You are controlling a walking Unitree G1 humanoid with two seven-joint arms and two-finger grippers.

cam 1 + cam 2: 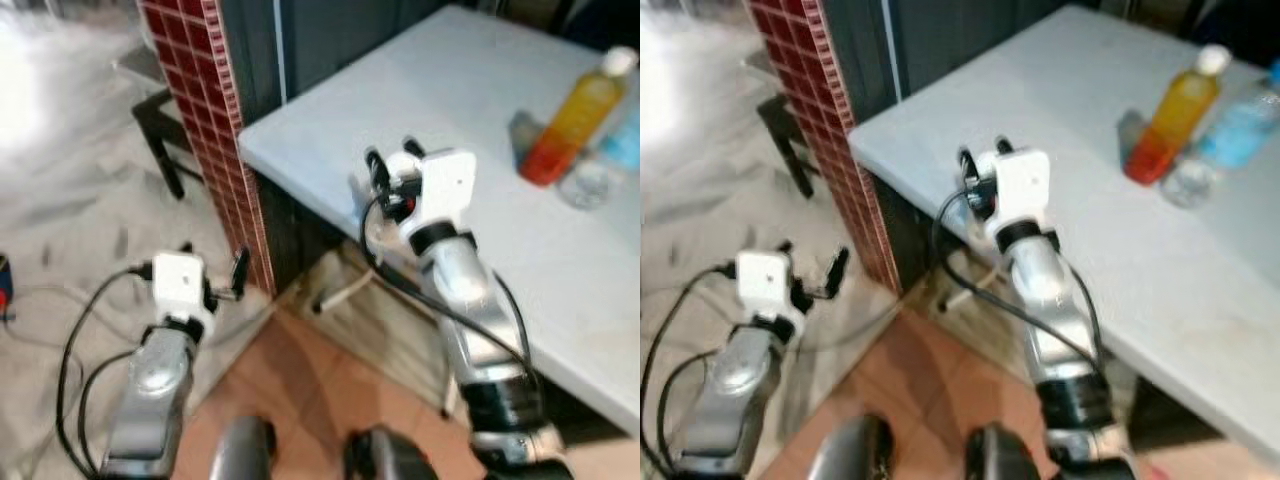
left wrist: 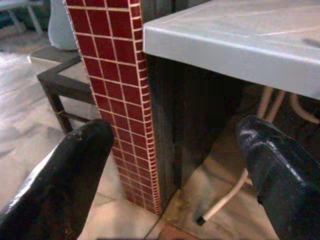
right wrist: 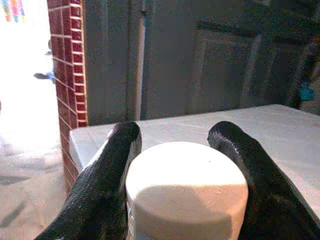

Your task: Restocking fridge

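A home's dining corner is showing: pale table (image 1: 420, 110) holding bottles (image 1: 575, 115) (drinks), red-tiled pillar (image 1: 205, 110), panelled door (image 3: 225, 65), tiled floor (image 1: 300, 380).

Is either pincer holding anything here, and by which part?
The right pincer grips a white-capped container at its cap, between both fingers. The left pincer is open and empty.

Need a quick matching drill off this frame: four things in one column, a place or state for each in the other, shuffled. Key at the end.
Column 1:
1. right pincer
2. left pincer
3. orange bottle
4. red tiled pillar

Column 2:
A. open, low beside the pillar, holding nothing
B. stands on the grey table, on the robot's right
C. closed around a white-capped container
D. at the table's left corner

Pairs: 1-C, 2-A, 3-B, 4-D
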